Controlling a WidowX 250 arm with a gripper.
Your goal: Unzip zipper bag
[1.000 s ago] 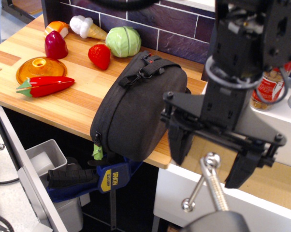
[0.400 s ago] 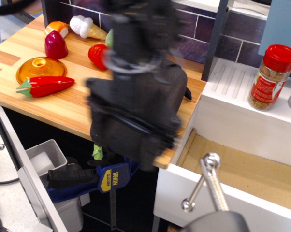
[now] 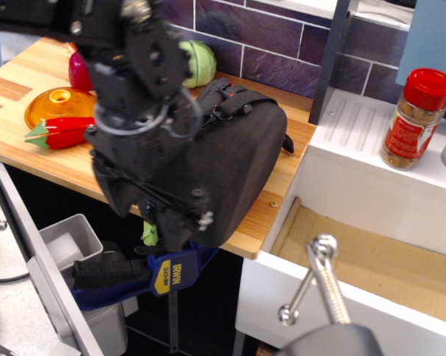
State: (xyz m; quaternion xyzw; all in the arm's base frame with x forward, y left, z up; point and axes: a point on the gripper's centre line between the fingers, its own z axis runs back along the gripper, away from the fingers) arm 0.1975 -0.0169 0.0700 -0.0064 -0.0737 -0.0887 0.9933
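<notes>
Seemingly nothing is unzipped yet, as the zipper bag is sitting closed at the worktop's five o'clock edge, its green pull tag dangling below, while the pincer is hovering just above that tag, its jaw spacing being impossible to tell.
</notes>
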